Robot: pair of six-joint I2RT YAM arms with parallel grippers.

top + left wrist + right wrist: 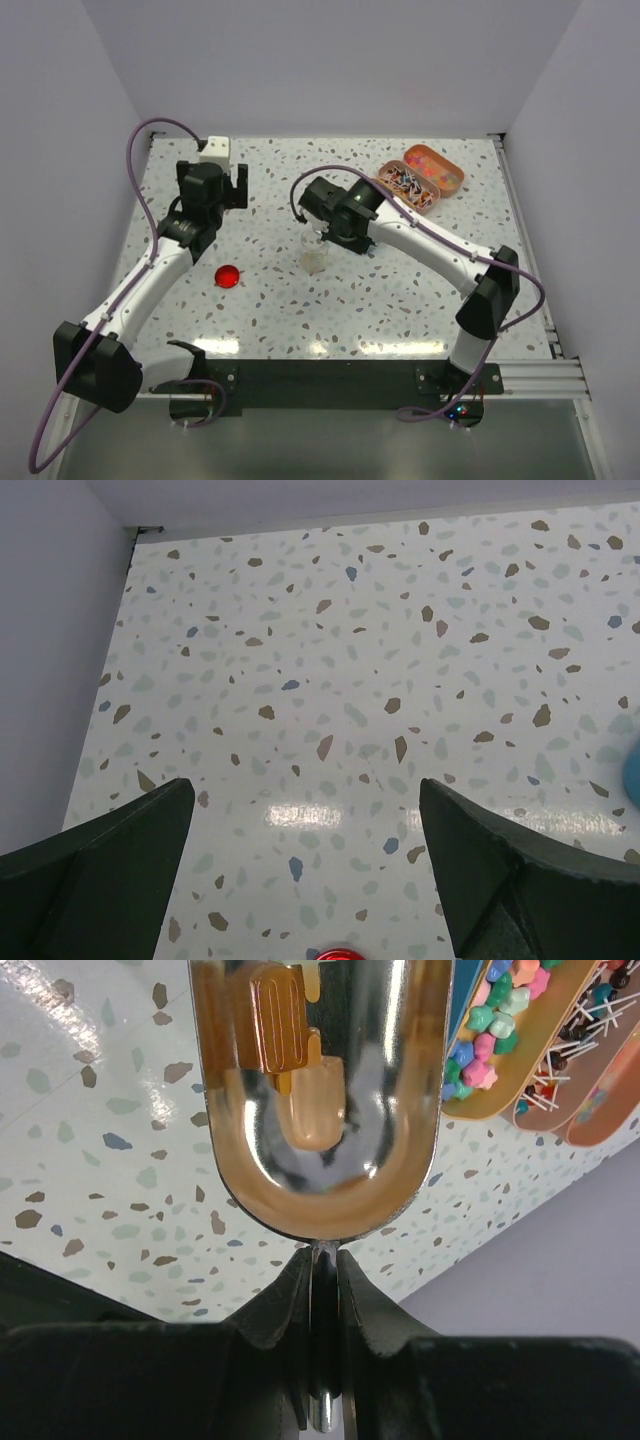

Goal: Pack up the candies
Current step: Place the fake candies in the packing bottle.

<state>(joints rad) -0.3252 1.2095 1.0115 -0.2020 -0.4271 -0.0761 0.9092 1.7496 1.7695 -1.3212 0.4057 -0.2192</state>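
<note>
The candies point(433, 164) lie as a heap of small mixed-colour sweets in an oval tin point(452, 186) at the back right. In the right wrist view the candies point(487, 1022) show at the upper right. My right gripper point(320, 1256) is shut on the thin handle of a silver scoop point(320, 1110), whose shiny bowl shows only reflections. From above, the right gripper point(330, 228) hangs over a small clear jar point(314, 258). My left gripper point(306, 785) is open and holds nothing, above bare table. In the top view the left gripper point(213, 188) is at the back left.
A red round lid point(227, 276) lies on the speckled table, and the lid point(338, 954) peeks in at the bottom of the left wrist view. A second oval tin point(407, 184) holds dark and white stick-like pieces. Walls close the table on three sides.
</note>
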